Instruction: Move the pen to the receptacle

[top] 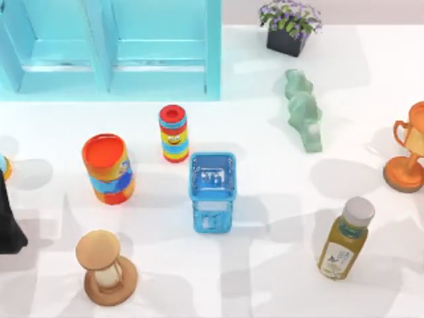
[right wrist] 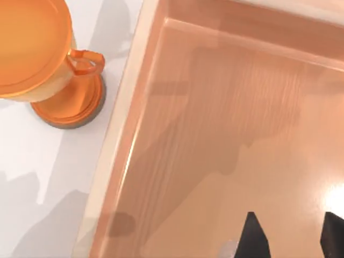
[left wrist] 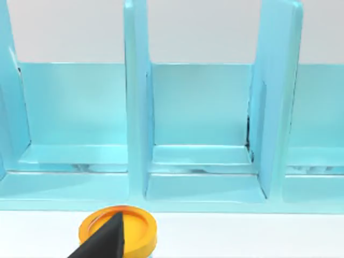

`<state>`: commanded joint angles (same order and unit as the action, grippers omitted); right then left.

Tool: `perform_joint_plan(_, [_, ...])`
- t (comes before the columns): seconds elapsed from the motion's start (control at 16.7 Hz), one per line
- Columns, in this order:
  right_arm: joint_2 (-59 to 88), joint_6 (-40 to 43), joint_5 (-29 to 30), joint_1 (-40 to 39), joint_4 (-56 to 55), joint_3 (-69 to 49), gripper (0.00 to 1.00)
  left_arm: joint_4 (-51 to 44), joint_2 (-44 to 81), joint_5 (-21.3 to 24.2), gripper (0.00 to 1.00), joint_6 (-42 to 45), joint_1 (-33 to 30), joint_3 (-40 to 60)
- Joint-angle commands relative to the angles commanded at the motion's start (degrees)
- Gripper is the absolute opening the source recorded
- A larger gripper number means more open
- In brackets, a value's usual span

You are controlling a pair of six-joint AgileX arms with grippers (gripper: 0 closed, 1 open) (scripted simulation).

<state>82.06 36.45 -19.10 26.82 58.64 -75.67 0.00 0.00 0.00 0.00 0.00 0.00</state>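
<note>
Pen [right wrist: 228,249] (grey tip), beside R pincer [right wrist: 293,239]

Blue basket [top: 212,192], hourglass [top: 106,267], trophy [top: 411,147]

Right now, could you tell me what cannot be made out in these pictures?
- Grey sliver, right wrist view: cut by the picture's edge beside the right gripper, whose jaws stand apart over the tray. Whether it is the pen is unclear.
- Left arm, top view: cut by the left edge.
- Trophy, top view: cut by the right edge.
- Yellow disc, left wrist view: cut by the picture's edge, identity unclear.
</note>
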Motion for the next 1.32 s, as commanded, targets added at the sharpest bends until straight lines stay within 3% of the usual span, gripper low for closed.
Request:
perform_joint_plan(0.42, [0.1, -0.9, 0.4, -0.9, -6.1, 5.9, 0.00, 0.0, 0.0, 0.0, 1.00, 0.0, 0.0, 0.0])
perform_joint_plan(1.2, [0.1, -0.9, 0.4, -0.9, -6.1, 5.9, 0.98, 0.0, 0.0, 0.0, 1.00, 0.0, 0.0, 0.0])
perform_joint_plan(1.32, [0.1, -0.9, 0.4, -0.9, -6.1, 5.9, 1.00, 0.0, 0.0, 0.0, 1.00, 0.0, 0.0, 0.0])
